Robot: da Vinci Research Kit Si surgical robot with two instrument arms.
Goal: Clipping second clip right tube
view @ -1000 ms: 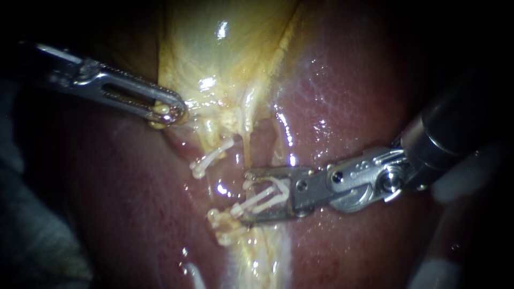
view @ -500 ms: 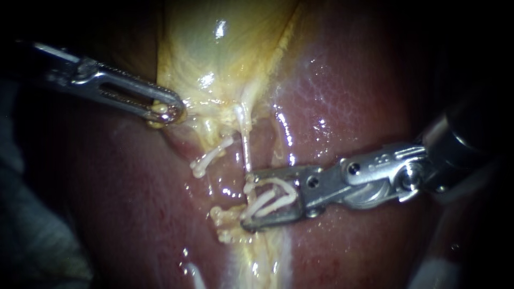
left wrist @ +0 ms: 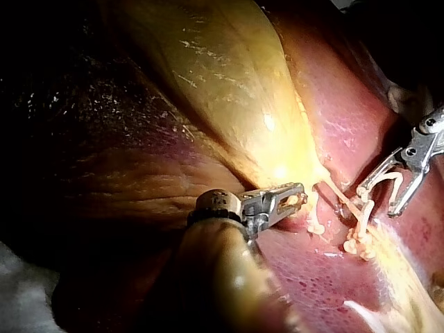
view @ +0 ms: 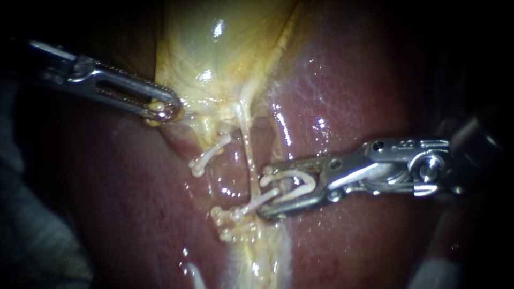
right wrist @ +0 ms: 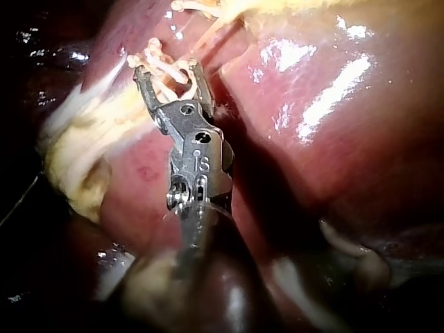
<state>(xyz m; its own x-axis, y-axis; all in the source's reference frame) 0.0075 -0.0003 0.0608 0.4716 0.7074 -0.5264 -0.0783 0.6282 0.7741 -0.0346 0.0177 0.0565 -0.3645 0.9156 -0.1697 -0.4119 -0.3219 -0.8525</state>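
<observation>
Endoscope view. The liver (view: 348, 107) filled the right of frame. The gallbladder (view: 214, 59) lay at upper centre, its edge pinched at upper left by the closed jaws of the left instrument (view: 160, 109). At least three set clips (view: 208, 156) lay left of centre. The right instrument (view: 264, 192), jaws wide apart, held an open clip (view: 300, 184) between them. The right tube (view: 247, 150) ran just left of their tips.

Gallbladder (view: 214, 59) above clips (view: 208, 156), liver (view: 353, 107) on both sides

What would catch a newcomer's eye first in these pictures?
The right instrument, mid-scene, its jaws holding a white clip at the thin pale tube over the red liver. Next, the left instrument, its jaws shut on the edge of the yellow gallbladder, up and to the left in the endoscope view.
</observation>
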